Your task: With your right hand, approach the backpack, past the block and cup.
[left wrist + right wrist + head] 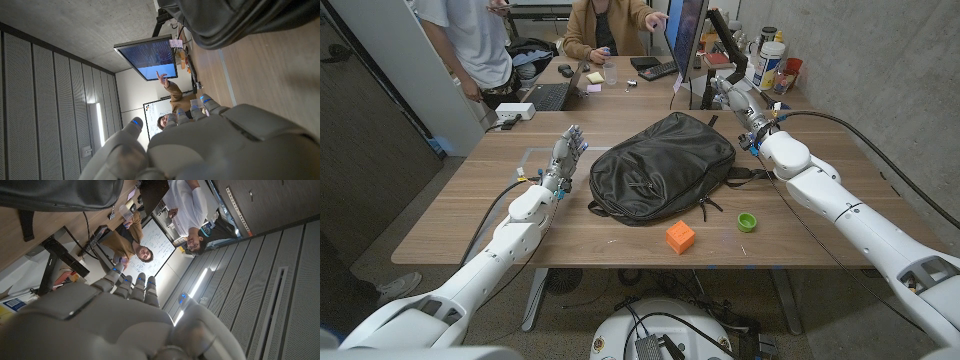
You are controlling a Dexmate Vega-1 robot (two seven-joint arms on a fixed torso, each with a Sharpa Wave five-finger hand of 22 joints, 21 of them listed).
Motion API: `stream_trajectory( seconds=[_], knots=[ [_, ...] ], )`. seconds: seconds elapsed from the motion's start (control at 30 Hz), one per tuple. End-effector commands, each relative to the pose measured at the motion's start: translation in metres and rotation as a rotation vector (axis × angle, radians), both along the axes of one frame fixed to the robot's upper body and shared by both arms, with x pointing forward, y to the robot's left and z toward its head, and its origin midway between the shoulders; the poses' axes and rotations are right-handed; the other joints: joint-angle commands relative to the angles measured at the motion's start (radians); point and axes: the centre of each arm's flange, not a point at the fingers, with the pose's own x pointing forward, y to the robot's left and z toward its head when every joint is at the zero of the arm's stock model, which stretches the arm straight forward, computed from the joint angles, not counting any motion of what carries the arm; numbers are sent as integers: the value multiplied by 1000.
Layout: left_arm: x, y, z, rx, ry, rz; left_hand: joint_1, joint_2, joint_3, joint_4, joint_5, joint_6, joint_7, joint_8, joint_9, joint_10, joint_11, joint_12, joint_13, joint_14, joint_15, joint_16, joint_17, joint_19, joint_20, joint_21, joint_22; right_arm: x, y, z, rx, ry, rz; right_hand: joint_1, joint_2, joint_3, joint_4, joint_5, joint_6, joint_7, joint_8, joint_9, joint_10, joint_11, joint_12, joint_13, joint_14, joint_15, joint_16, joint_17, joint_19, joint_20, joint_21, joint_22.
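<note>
Two people are at the wooden table (500,215).

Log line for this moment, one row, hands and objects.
right hand: open, raised beyond backpack | left hand: open, beside backpack | orange block, green cup: near table edge, untouched

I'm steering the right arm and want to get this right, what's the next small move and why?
Probably ease the right hand inward toward the backpack. It is raised beyond the bag's far right corner, holding nothing, and the orange block and green cup sit at the near edge, out of that path.
</note>
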Motion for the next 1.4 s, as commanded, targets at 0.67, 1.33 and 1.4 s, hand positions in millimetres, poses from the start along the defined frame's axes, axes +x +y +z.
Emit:
stream_trajectory(
  seconds=[0.67,1.33,1.4],
  knots=[
    [-10,8,-3,-1,-6,8,4,117,-3,0,9,-11,0,8,3,-4,5,7,3,-15,-73,5,2,-9,-101,6,2,-16,19,11,-115,-62,-35,7,86,5,-1,4,13,0,2,2,11,-3,4,5,11,-37,1,3,8,-98,-6,3],
    [-13,8,-5,2,-4,7,4,116,-4,0,9,-10,1,7,3,-2,6,8,3,-15,-71,5,2,-10,-100,7,2,-27,34,13,-274,-124,-140,12,88,7,-6,4,16,-1,2,2,14,-4,4,5,13,-39,2,2,9,-98,-9,3],
    [-13,8,-5,1,-4,7,4,116,-4,0,9,-10,1,7,3,-2,5,8,3,-15,-71,5,2,-10,-101,7,2,-27,35,13,-277,-123,-143,12,88,7,-6,4,16,-1,2,2,15,-4,5,5,13,-38,2,2,9,-98,-10,3]
  ],
)
